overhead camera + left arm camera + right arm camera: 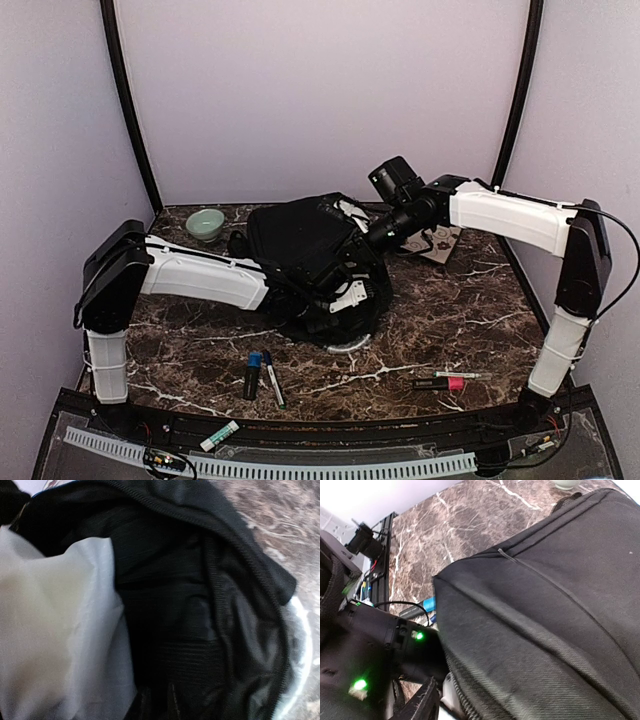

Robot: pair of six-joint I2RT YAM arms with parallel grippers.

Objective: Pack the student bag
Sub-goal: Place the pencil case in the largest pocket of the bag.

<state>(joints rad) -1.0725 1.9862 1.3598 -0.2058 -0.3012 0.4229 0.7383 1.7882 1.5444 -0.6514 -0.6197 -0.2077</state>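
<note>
Pens (262,376) lie loose by the table's (450,320) near edge, not yet packed. At the middle sits the bag (300,238). Left gripper (159,703) is deep inside, beside a white sheet (55,630); I cannot tell its jaws. Right gripper (375,238) seems to pinch the far rim. It should hold the mouth wide so the left can leave straight, without catching fabric.

Bag (300,240) black, twill weave. Sheet (50,630) inside it white. Table (450,320) dark brown marble, white veins. Bowl (205,224) pale green. Arms (200,278) white, black joints. Blue-capped marker (252,372), pink marker (447,383). Walls (320,90) pale lilac.
</note>
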